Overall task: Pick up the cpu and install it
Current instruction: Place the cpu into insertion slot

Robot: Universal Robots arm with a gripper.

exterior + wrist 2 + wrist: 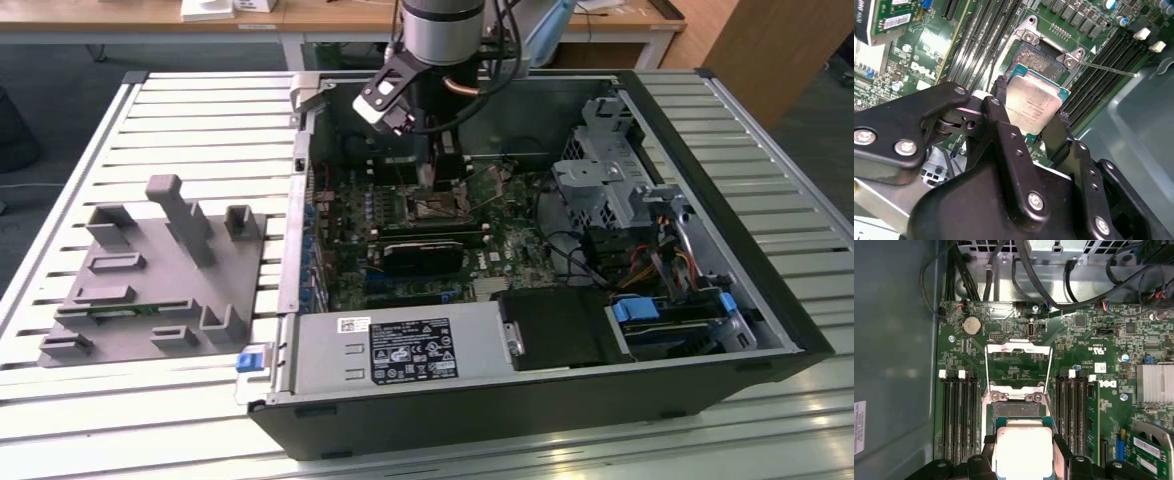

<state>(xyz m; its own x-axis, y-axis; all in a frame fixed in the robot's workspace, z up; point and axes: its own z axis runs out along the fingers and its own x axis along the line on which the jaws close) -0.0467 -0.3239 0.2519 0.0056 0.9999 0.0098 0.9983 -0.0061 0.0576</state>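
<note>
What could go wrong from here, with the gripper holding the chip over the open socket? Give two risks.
1. The chip looks offset from the socket; lowered like this, it might seat crooked and damage it.
2. The gripper pinches only two edges, so the chip could tilt or slip.

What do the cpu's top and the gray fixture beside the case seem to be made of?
On the cpu, the top is probably metal: shiny silver, catching light in the second wrist view; the gray fixture is likely plastic: matte, evenly gray without glare, though the look leaves this open.
</note>
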